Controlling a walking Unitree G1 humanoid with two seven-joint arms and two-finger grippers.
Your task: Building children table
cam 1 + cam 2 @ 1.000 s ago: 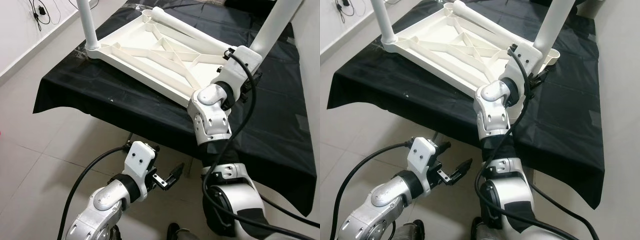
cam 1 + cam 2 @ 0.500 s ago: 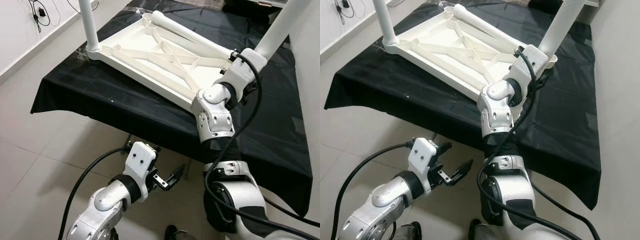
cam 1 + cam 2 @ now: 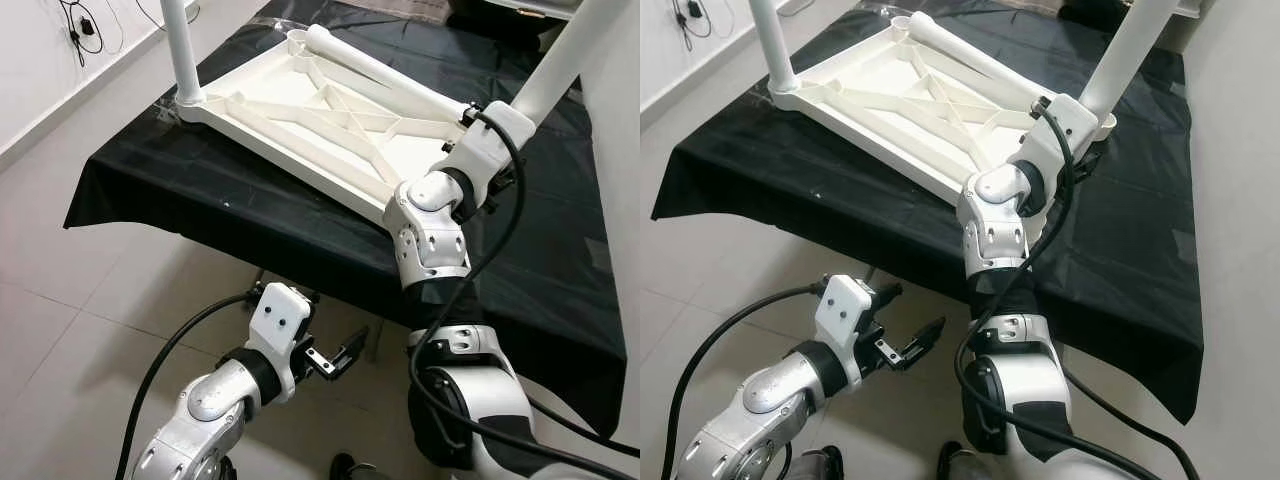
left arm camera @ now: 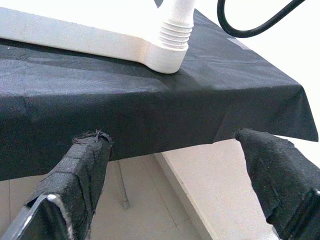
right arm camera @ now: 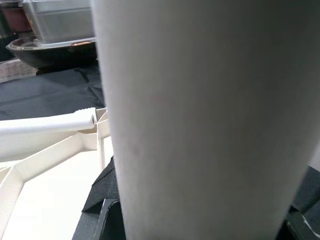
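A white plastic table top (image 3: 330, 125) lies upside down on a big table covered with a black cloth (image 3: 200, 200). One white leg (image 3: 182, 50) stands up from the near left corner. Another leg (image 3: 380, 72) lies flat along the far edge, not put in yet. A third leg (image 3: 555, 60) stands up at the near right corner, and the right gripper (image 3: 1080, 160) is partway up it, well above the hole it screws into. In the right wrist view this leg is very close to the camera, with black pads low on each side of it, so the fingers seem to be closed around it, but I cannot tell for sure. The left gripper (image 3: 340, 358) hangs low in front of the big table, a little above the level of its edge, with its two fingers (image 4: 80, 170) wide apart and holding nothing. Things could go wrong here. If the leg goes in crooked, the screw part could jam. If the arm pushes sideways, the light table top could slide on the cloth, because nothing holds it down. The loose leg could roll off too.
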